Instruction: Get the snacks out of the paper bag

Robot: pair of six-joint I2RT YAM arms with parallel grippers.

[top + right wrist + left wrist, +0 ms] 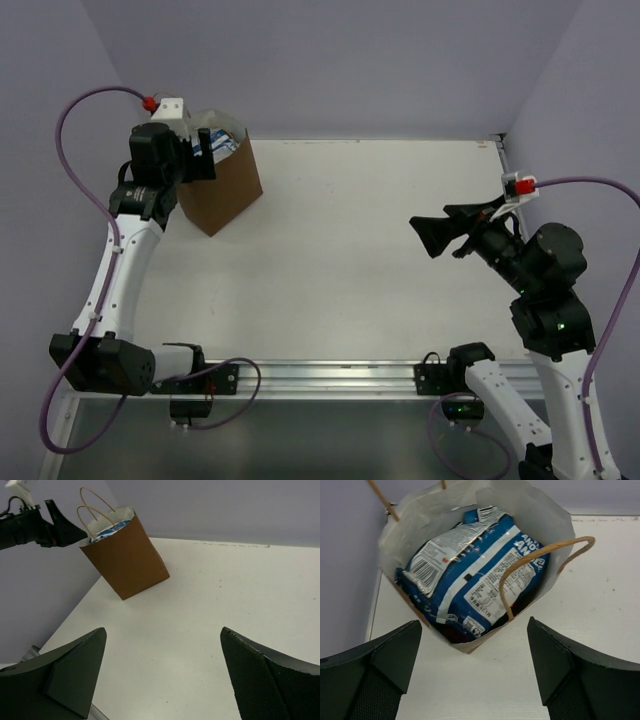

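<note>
The brown paper bag (222, 190) stands upright at the far left corner of the table, mouth open; it also shows in the right wrist view (127, 555). In the left wrist view I look down into the bag (540, 520): a blue-white packet (470, 575) fills the mouth, something dark red lies under it, other snacks are hidden. A pale loop handle (540, 555) arches over the packet. My left gripper (475, 655) is open and empty, just above the bag's near rim (205, 150). My right gripper (162, 645) is open and empty, hovering over the right side of the table (435, 235).
The white table (350, 260) has a purple wall behind and on both sides. A metal rail (330, 375) runs along the near edge between the arm bases. The table's left edge shows beside the bag (372, 615).
</note>
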